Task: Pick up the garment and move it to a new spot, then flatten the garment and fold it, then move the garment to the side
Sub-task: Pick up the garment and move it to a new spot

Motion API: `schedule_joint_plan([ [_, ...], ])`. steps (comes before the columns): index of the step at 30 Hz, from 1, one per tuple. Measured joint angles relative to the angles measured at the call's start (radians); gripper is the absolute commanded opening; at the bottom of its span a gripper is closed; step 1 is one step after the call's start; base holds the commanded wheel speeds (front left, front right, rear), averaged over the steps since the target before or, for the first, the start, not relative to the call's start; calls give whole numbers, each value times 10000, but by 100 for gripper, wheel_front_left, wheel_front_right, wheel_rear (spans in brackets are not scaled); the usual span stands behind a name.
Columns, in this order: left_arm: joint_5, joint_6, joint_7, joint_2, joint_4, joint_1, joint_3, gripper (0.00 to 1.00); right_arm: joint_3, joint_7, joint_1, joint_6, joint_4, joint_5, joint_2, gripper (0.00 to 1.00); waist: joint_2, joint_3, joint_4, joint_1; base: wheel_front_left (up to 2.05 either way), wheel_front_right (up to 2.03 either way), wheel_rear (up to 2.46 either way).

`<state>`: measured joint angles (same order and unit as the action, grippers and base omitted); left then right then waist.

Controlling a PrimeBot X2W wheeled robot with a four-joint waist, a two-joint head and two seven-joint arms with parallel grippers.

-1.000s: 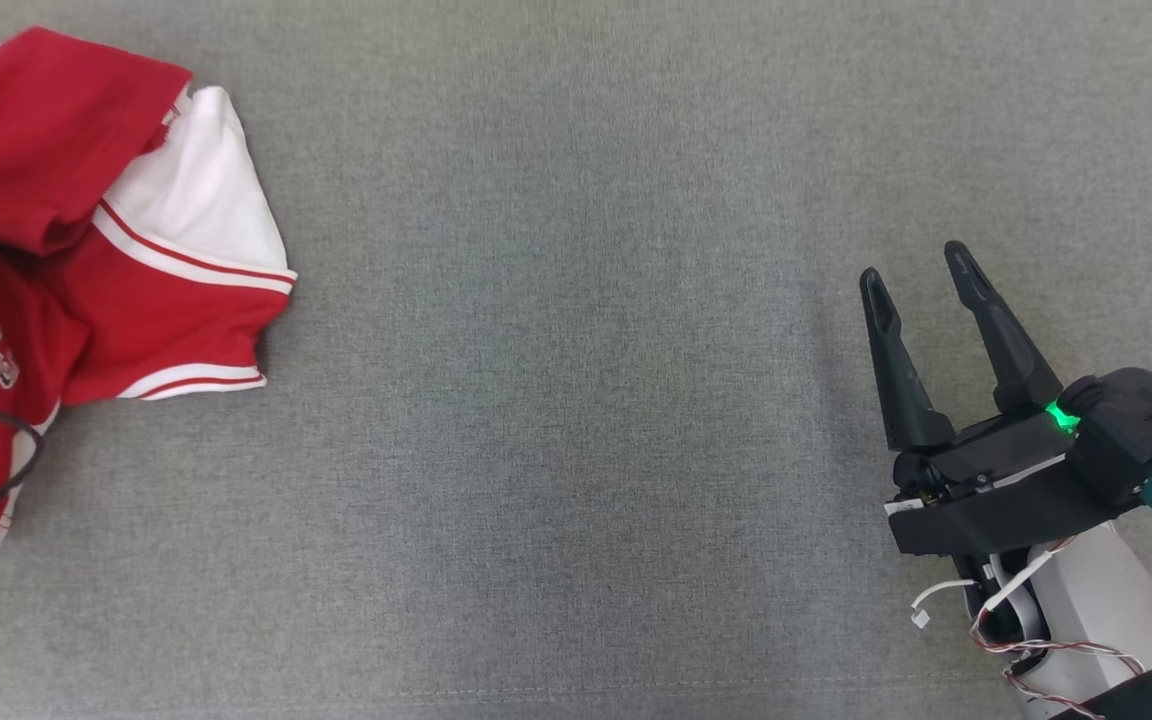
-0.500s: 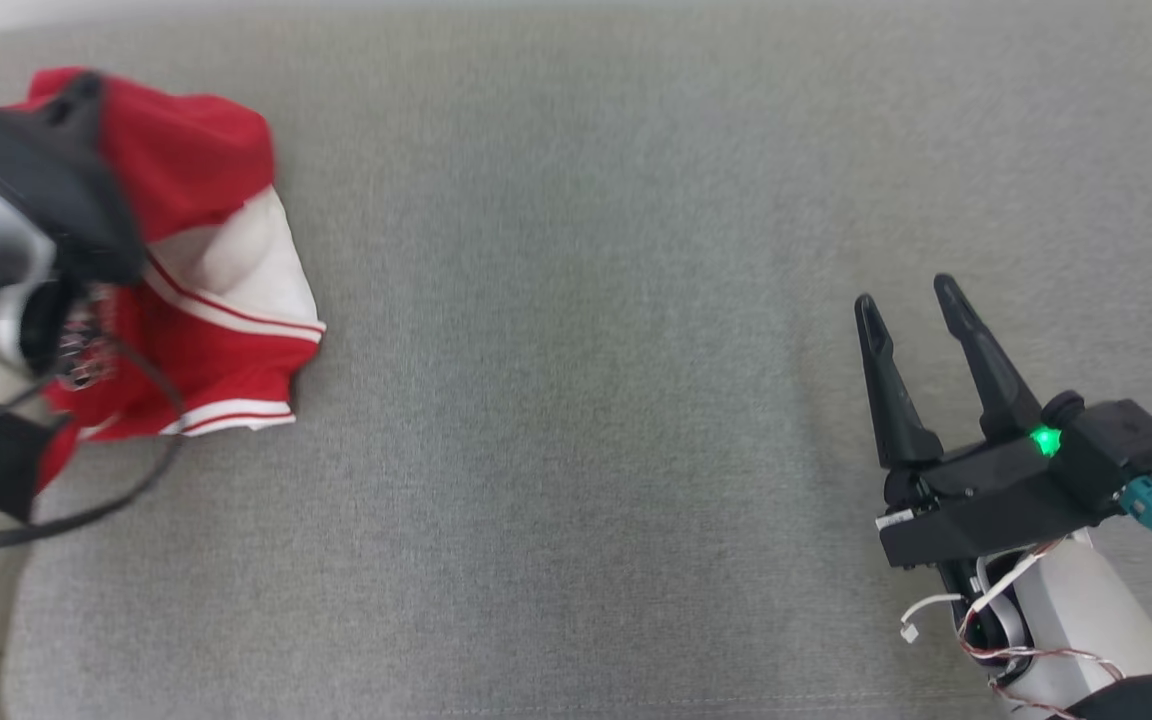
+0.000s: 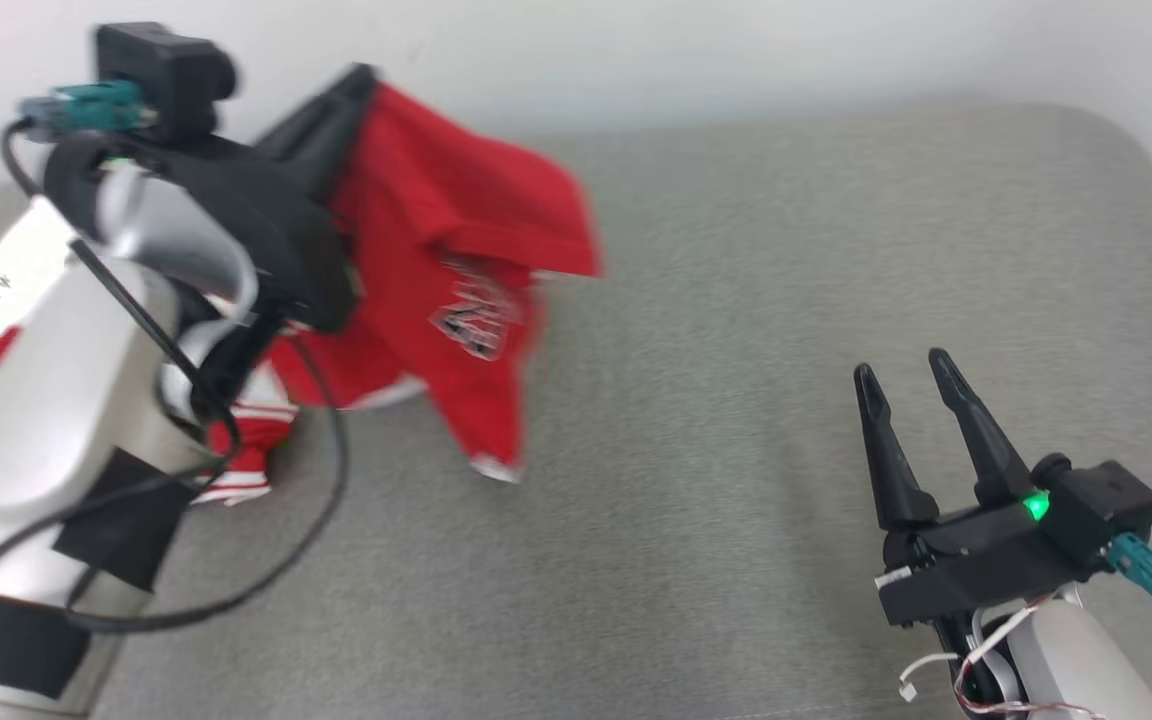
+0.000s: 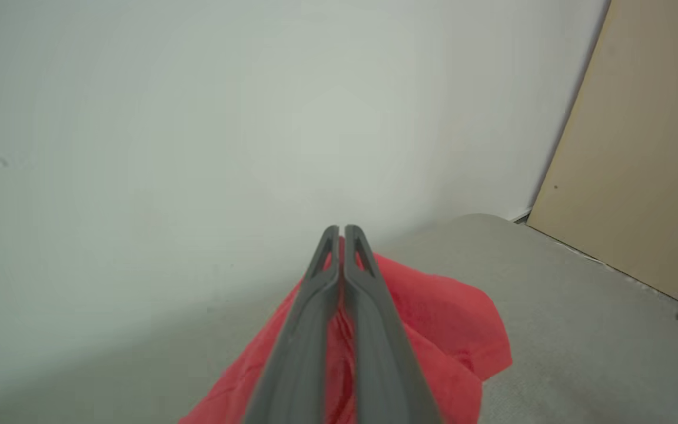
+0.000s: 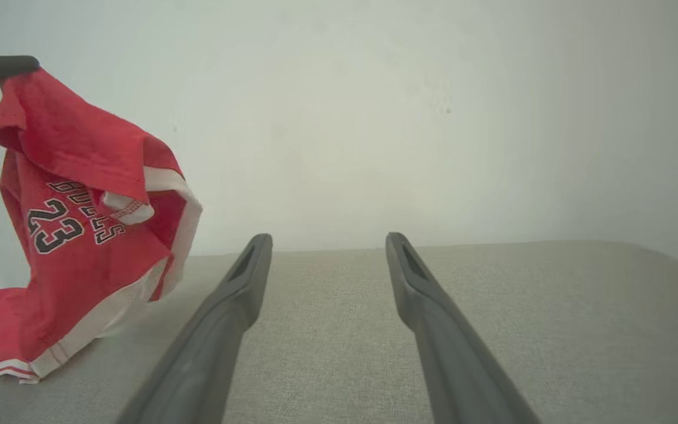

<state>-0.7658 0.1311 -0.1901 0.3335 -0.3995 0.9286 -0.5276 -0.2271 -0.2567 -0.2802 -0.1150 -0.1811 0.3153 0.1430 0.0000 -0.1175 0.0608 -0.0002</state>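
And the left pincer point(image 3: 356, 85) is clamped on the red garment point(image 3: 436, 220), which hangs over the tabletop point(image 3: 736, 300) at its left, tail trailing (blurred, probably swinging). Best to lift higher and carry it smoothly toward centre. The right pincer point(image 3: 901, 375) sits spread and empty.

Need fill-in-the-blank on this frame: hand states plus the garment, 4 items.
1. The left hand is ___ on the garment, lifting one end.
2. The right hand is ___ and holds nothing.
3. The number printed on the garment is ___.
4. The garment's lower end lies on the ___ fabric surface.

Missing words: shut; open; 23; grey.
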Motion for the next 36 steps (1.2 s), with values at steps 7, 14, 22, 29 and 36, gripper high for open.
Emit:
schedule_joint_plan([
  [7,-1540,0,-33,-284,1666,-417,-671,0,163,0,328,-10,151,0,73,100,0,421,647,0,0,0,0],
  [14,-2353,0,-165,-105,1402,-1428,-838,0,207,0,581,-13,422,0,119,100,-1,610,1234,0,0,0,0],
  [22,-2071,0,46,888,-596,-2821,-1225,0,316,0,678,-40,729,0,224,100,0,383,1540,2,0,0,0],
  [29,-1436,0,932,1001,-2165,-2797,-1200,90,182,0,587,-44,754,-2,211,100,0,86,1568,2,0,0,0],
  [36,-1012,2,1687,351,-2408,-2439,-1605,100,203,0,609,-56,727,-2,238,100,0,20,1344,2,0,0,0],
])
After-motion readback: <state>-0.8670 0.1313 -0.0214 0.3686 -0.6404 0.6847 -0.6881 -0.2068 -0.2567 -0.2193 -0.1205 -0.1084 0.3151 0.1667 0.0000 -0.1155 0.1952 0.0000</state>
